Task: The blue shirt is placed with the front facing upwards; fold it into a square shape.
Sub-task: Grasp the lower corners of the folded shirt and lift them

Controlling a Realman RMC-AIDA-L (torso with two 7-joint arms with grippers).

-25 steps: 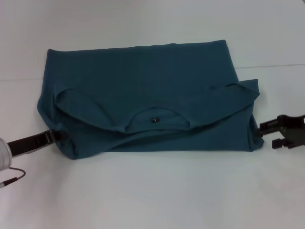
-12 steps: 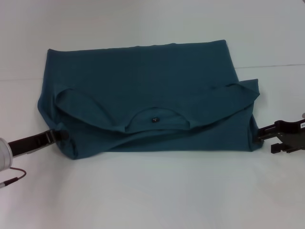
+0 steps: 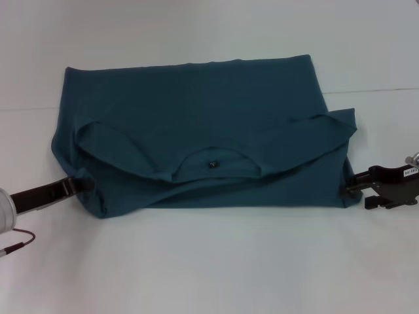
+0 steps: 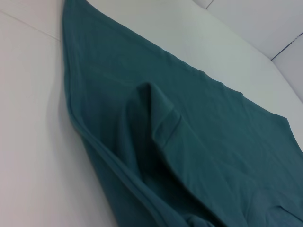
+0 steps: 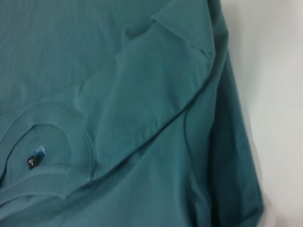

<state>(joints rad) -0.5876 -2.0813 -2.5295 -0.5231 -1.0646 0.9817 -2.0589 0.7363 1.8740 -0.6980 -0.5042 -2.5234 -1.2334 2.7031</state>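
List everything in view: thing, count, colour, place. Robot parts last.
blue shirt: one, dark teal-blue, lying folded across the middle of the table, neckline toward the robot.
label: one, small and black, inside the shirt's neckline.
table: one, white, under the shirt.
cable: one, dark red, on the table below the left arm.
left gripper: one, black, at the shirt's near left corner.
right gripper: one, black, at the shirt's near right corner.

Pretty plain setup: everything sat on a big white table [image 3: 209,275] with a thin seam line [image 3: 373,90] running across the far part. Lighting was soft and even, only faint shadows.
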